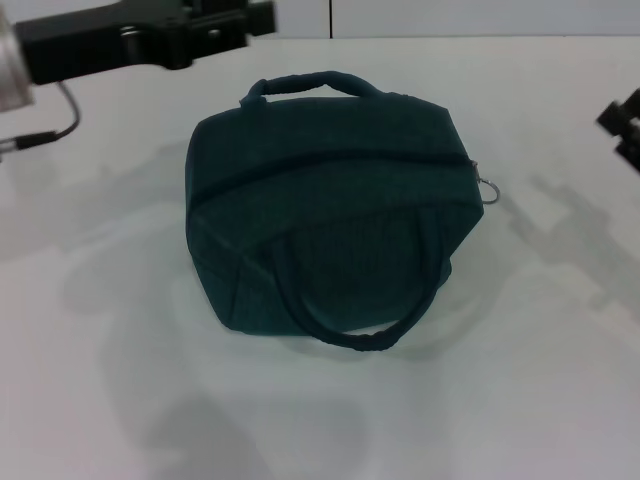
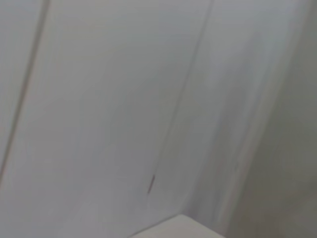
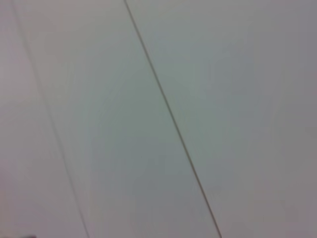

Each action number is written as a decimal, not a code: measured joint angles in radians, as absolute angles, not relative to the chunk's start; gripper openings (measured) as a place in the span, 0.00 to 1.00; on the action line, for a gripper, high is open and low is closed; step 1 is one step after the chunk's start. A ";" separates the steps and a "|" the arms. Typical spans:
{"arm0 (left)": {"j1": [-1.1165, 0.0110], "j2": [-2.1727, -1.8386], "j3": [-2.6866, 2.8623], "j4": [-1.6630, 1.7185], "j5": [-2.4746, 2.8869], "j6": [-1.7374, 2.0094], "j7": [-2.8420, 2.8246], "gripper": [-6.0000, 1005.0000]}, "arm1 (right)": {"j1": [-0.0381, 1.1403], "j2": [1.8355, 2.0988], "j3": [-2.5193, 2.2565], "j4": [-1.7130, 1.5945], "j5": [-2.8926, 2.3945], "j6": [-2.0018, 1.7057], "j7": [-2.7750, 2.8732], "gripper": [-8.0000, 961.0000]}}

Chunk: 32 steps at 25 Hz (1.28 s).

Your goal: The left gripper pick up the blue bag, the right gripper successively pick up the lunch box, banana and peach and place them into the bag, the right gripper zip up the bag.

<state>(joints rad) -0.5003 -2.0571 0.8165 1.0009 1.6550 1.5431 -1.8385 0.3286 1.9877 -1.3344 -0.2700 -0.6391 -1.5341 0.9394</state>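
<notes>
The blue bag (image 1: 330, 205) sits on the white bench (image 1: 520, 400), about at the middle of the head view and slightly toward the far side. It stands upright and looks fully closed: the zip line runs across its top from the left end to the right end, and the metal ring pull (image 1: 489, 190) hangs off the right end of the bag. One rounded handle (image 1: 312, 84) arches up on the far side of the bag, while the other handle (image 1: 352, 325) has dropped down over the near face and its loop rests close to the bench surface.

The left gripper (image 1: 225, 20) is at the far left corner of the head view, raised above the bench and well apart from the bag; its black arm and silver wrist run off the left edge, with a thin black cable (image 1: 50, 130) trailing below. Whether its jaws are spread or closed cannot be told, since only the black body of the claw shows there.

The right gripper (image 1: 622, 125) shows only as a small black piece at the right edge of the head view, away from the bag. How its jaws stand cannot be told either.

Both wrist views show only pale, featureless wall panels with thin seams.
</notes>
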 joint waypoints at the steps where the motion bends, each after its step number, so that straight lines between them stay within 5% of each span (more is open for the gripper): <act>1: -0.490 -2.058 0.815 0.998 1.646 1.543 -1.833 0.54 | 0.330 1.978 -1.327 -0.272 -0.639 -1.563 0.939 0.48; 7: -0.426 -2.073 0.814 0.989 1.618 1.595 -1.733 0.66 | 0.370 1.905 -1.334 -0.325 -0.703 -1.728 1.014 0.77; 14: -0.374 -2.069 0.813 0.905 1.538 1.720 -1.567 0.80 | 0.481 1.824 -1.328 -0.440 -0.913 -1.744 1.273 0.87; 20: -0.370 -2.058 0.818 0.802 1.534 1.838 -1.409 0.85 | 0.581 1.826 -1.328 -0.470 -1.077 -1.747 1.330 0.92; 32: -0.387 -2.059 0.825 0.749 1.576 1.866 -1.329 0.84 | 0.599 1.874 -1.325 -0.544 -1.184 -1.671 1.330 0.92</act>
<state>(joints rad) -0.3870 -2.0586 0.8254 0.7489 1.5763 1.8662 -1.3291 0.5988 1.8738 -1.3253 -0.5443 -1.1838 -1.6707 1.3304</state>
